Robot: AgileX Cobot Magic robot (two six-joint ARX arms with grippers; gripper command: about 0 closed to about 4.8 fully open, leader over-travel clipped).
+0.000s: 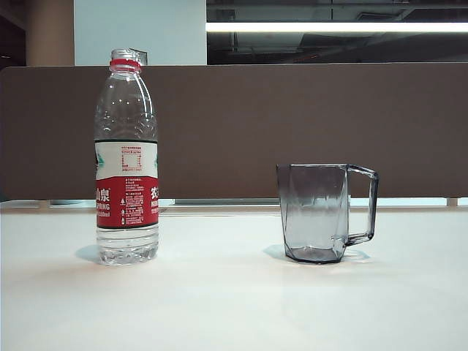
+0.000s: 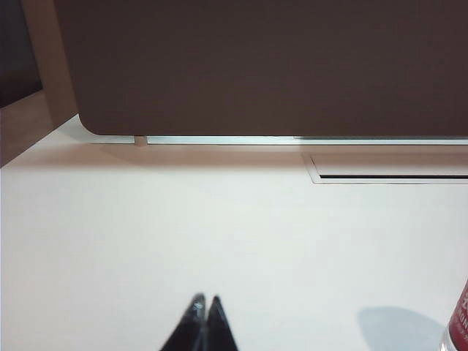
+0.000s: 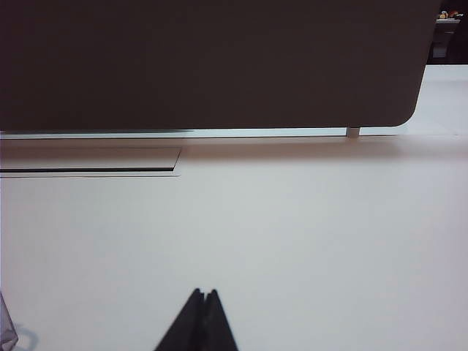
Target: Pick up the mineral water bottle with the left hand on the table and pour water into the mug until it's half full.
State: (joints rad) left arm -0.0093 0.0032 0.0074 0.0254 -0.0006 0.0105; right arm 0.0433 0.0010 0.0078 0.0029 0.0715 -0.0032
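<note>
The left gripper (image 2: 204,301) and the right gripper (image 3: 204,295) both hang low over the white bench (image 1: 234,300) with their jaws pressed together and holding nothing. The mineral water bottle (image 1: 126,157) stands upright off to one side of the left jaws, well apart from the mug (image 1: 316,213). It looks uncapped, though the top is hard to see, so a bump from shut jaws could tip the tall bottle and spill water.

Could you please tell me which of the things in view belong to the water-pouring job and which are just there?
Part of the job:
- mineral water bottle, uncapped, upright on the white table
- empty smoky-grey mug, to its right
- left gripper, shut, holding nothing

Just there:
- right gripper, shut, idle
- brown partition behind the table
</note>
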